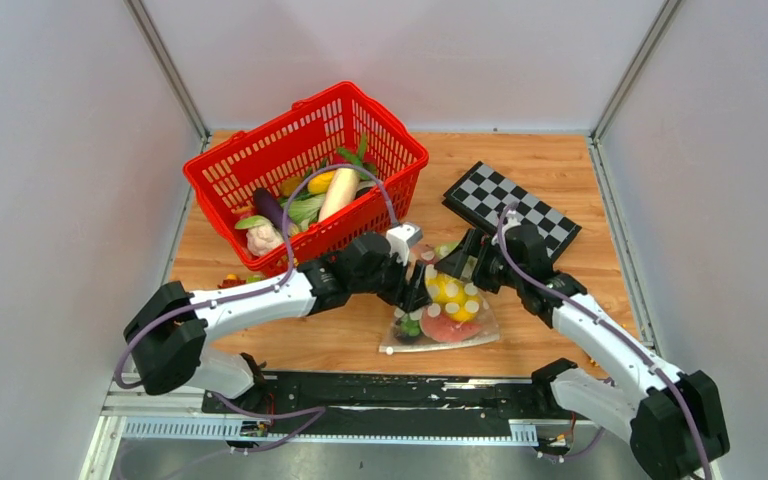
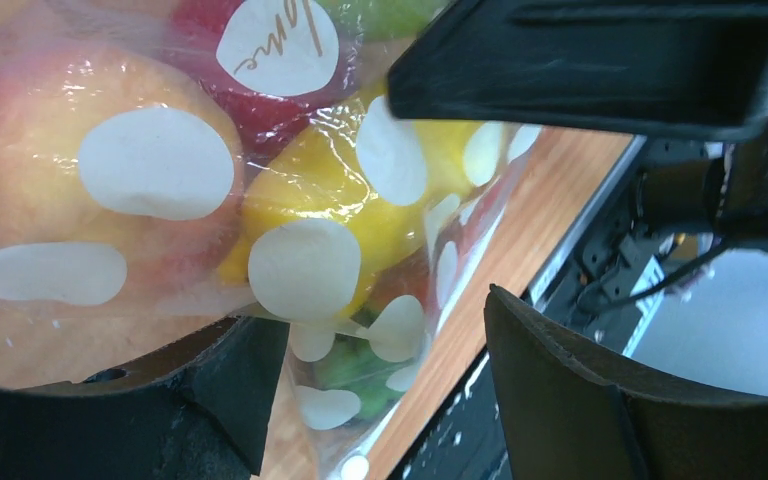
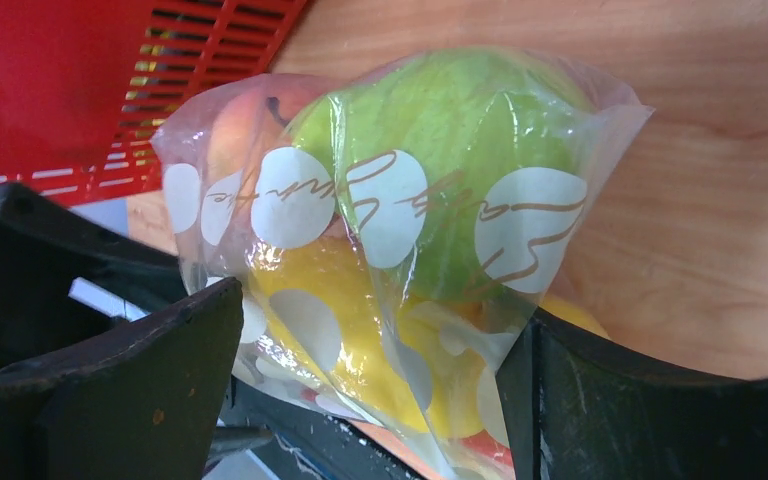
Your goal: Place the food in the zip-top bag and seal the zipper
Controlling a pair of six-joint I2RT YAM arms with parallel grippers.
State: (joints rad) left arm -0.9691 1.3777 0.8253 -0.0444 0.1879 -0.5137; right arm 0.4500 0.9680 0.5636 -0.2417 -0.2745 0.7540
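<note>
One clear plastic bag with white dots (image 1: 470,335) is counted. Inside it at least four toy foods are made out: one yellow fruit (image 1: 447,291), one pink-red fruit (image 1: 450,327), one dark green piece (image 1: 409,326) and one light green fruit (image 3: 460,130). One red plastic basket (image 1: 260,160) and one black-and-white checkerboard (image 1: 510,205) are seen. The toy vegetables (image 1: 338,192) heaped in the basket cannot be counted exactly.

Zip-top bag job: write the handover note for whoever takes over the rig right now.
Left gripper: jaws open, one on either side of the zip-top bag.
Right gripper: jaws open, with the bag between them too.
The bag lies on the table between the arms. It holds a yellow fruit, a green fruit and red pieces.
The red basket behind it holds more toy vegetables.
Done: food is in the bag.
Left: the zipper cannot be made out, so check it and press it shut.
</note>
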